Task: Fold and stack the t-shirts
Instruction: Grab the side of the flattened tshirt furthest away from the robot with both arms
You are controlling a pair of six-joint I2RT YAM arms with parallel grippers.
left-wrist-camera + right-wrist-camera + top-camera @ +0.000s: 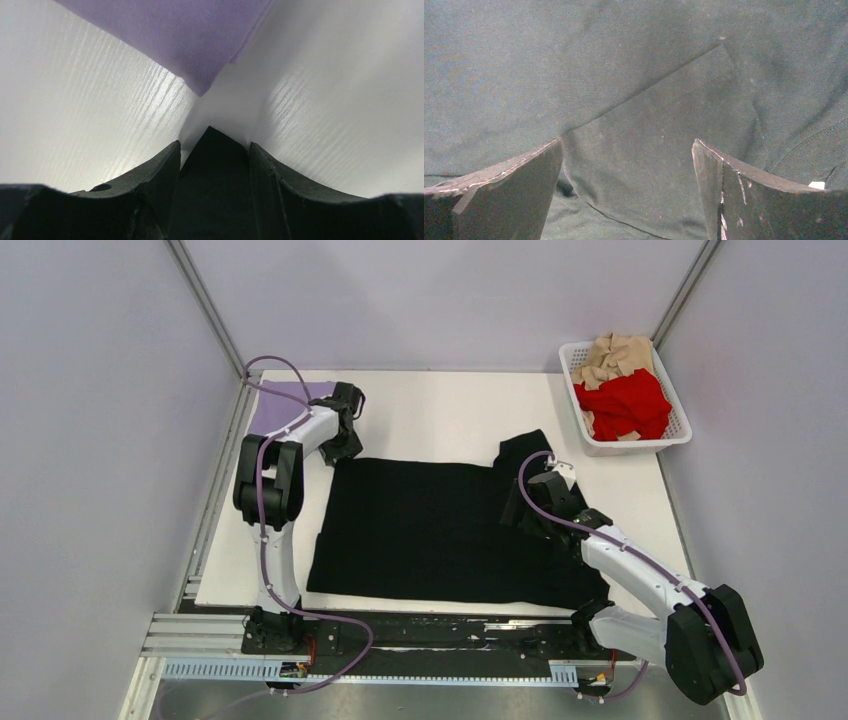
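Observation:
The large black t-shirt (440, 530) lies spread flat on the white table (450, 415). My left gripper (338, 452) is at its far left corner. In the left wrist view the left gripper (214, 145) is part open around that pointed black corner (212, 165), just above the table. The folded lavender t-shirt (290, 400) lies just beyond it, and its corner shows in the left wrist view (190, 45). My right gripper (520, 512) is low over the shirt's right side near the sleeve. In the right wrist view the right gripper (628, 142) is open and empty over a sleeve fold (659, 150). A small white tag (816, 185) shows beside it.
A white basket (680, 435) stands at the back right corner and holds a red t-shirt (625, 400) and a tan t-shirt (615, 355). Grey walls close in both sides. The left arm's purple cable (262, 500) loops over the table's left edge.

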